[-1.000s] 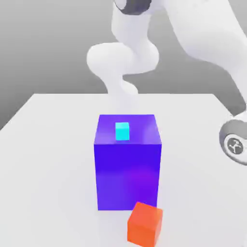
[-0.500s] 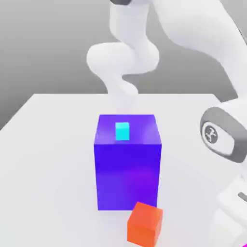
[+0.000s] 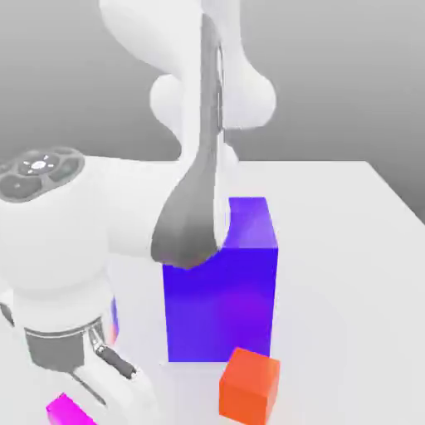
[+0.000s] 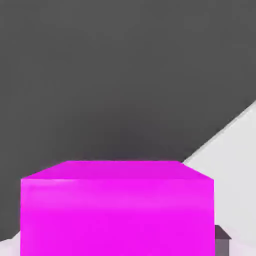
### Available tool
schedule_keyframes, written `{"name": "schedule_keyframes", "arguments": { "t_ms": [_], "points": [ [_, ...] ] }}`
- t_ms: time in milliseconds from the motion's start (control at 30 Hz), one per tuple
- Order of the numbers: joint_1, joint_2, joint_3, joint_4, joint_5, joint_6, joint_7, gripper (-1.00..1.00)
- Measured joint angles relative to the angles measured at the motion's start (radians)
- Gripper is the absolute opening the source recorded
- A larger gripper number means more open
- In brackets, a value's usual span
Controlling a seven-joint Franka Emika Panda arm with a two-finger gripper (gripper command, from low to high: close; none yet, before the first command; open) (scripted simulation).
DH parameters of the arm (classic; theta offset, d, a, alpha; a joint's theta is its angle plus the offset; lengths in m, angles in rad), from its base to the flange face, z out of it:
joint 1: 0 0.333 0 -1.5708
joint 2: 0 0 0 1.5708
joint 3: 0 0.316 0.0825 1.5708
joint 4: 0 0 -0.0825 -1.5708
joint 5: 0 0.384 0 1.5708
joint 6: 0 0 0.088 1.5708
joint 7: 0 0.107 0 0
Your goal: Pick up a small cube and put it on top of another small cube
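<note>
Directly beneath the hand (image 3: 83, 397), clamping shut on the magenta cube (image 4: 117, 210) and keeping it clear of the table (image 3: 349, 274), ready for carrying toward the orange cube (image 3: 248, 384) nearby, beside the blue block (image 3: 222, 290).

Lighting is even and diffuse, rendered, with no hard shadows. The white table (image 3: 349, 249) reads bright; the backdrop grades from grey to darker. The blue block (image 3: 222, 303) shows soft sheen toward 5 o'clock. The magenta cube (image 4: 117, 215) looms soft-edged, uniformly lit.
</note>
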Motion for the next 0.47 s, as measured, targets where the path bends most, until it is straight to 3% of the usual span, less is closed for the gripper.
{"name": "schedule_keyframes", "arguments": {
  "t_ms": [133,167,367,467],
  "points": [
    [-0.099,0.076,-0.075,0.013,0.098,0.052,0.103,-1.00],
    [-0.128,0.115,-0.083,0.026,0.128,0.075,0.121,1.00],
    [-0.141,0.135,-0.088,0.033,0.143,0.086,0.131,1.00],
    [-0.133,0.076,-0.121,0.032,0.117,0.026,0.165,1.00]
  ]
}}
